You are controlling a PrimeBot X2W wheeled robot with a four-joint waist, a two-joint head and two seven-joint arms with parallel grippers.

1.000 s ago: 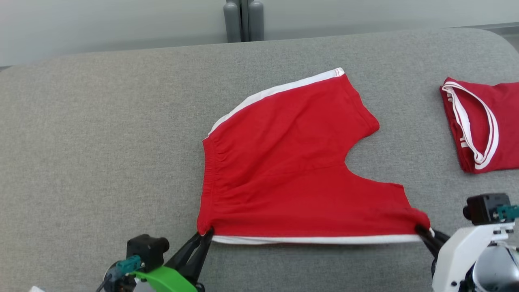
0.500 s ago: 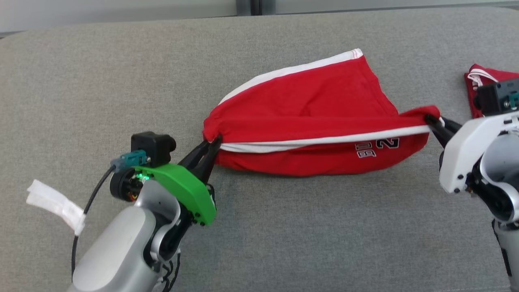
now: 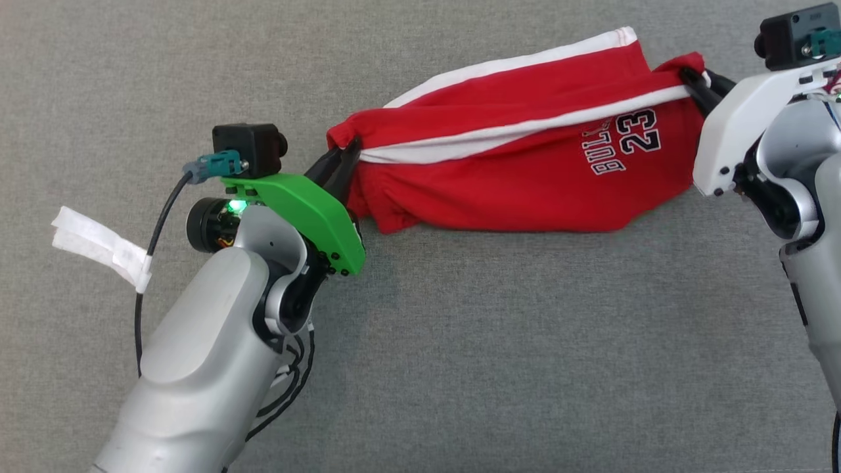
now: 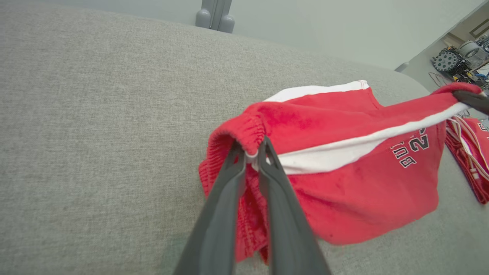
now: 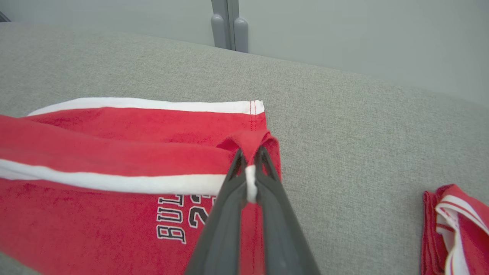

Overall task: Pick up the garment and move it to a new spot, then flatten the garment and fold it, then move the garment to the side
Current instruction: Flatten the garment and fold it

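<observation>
The garment (image 3: 525, 157) is a pair of red shorts with white side stripes and a "BULLS 23" print. It hangs stretched between my two grippers above the grey table (image 3: 460, 341), its near half lifted and carried over the far half. My left gripper (image 3: 347, 152) is shut on the waistband corner (image 4: 250, 143). My right gripper (image 3: 691, 77) is shut on the leg hem corner (image 5: 250, 164). The lower fold of the garment (image 4: 363, 198) sags toward the table.
A second folded red garment with white trim (image 5: 454, 229) lies on the table to the right, also seen past the shorts (image 4: 470, 152). A grey post (image 5: 229, 25) stands behind the table's far edge. A white tape tag (image 3: 98, 246) hangs from my left arm's cable.
Both grippers have raised the near edge of the shorts and carried it away from me over the far half, exposing the printed side. The head camera has tilted down.
</observation>
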